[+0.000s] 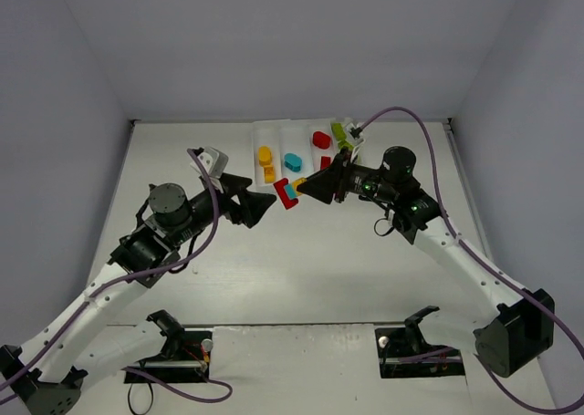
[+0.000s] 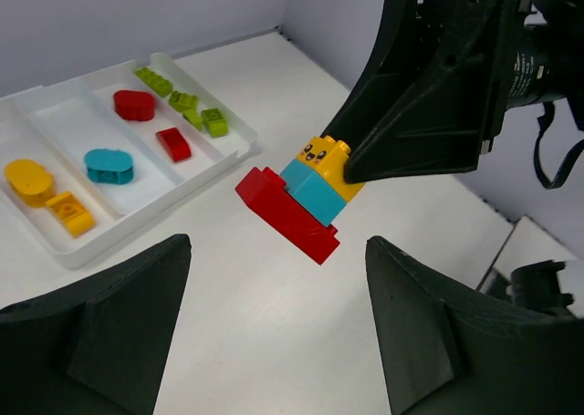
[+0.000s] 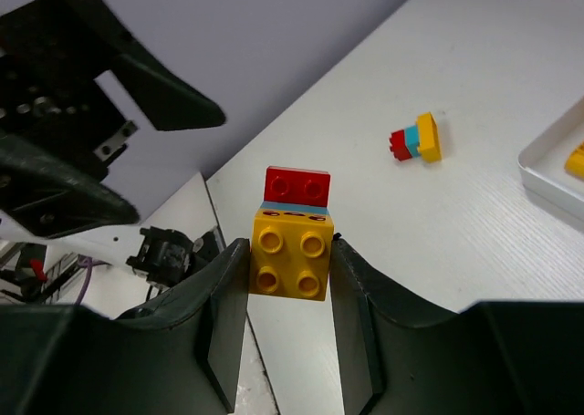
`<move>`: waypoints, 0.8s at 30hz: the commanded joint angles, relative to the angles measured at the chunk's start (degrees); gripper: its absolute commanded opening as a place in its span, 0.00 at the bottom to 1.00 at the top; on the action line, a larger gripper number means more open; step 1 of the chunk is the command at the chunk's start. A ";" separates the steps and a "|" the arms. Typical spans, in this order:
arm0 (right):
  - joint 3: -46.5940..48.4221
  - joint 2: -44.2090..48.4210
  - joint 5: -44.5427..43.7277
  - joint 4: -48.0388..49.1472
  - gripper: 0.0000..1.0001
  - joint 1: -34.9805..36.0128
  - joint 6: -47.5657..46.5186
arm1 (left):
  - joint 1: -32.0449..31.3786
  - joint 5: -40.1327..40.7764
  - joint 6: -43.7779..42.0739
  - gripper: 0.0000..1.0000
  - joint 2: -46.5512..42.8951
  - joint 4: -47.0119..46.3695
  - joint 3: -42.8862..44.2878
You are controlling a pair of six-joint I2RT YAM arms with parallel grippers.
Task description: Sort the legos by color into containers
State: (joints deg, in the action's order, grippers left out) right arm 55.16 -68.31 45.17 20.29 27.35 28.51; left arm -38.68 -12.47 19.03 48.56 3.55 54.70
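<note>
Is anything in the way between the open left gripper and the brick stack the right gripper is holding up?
Nothing visible. The left gripper faces the red-cyan-yellow stack across open air above bare table. Only the right gripper touches it, clamped on the yellow end.

The stack of bricks (image 2: 301, 201) is smooth, glossy plastic (studs too). The tray (image 2: 68, 123) is white plastic with a slight sheen. The table (image 2: 255, 333) looks matt, faintly grained. The right gripper (image 3: 287, 251) is matt black plastic.
</note>
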 commanded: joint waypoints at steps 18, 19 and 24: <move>6.28 0.99 15.91 15.65 0.00 -4.24 0.75 | 10.64 -32.61 16.13 0.71 9.27 -35.62 -3.28; 6.28 0.73 16.44 16.35 0.00 -4.15 0.93 | 10.64 -32.97 16.22 0.71 9.45 -36.41 -3.37; 6.10 0.29 18.11 18.55 0.00 -4.15 2.42 | 10.73 -35.07 15.60 0.71 12.17 -36.42 -1.53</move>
State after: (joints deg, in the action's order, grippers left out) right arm 58.43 -67.94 60.10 30.85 23.59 29.36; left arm -28.40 -43.70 34.06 59.61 -26.11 50.70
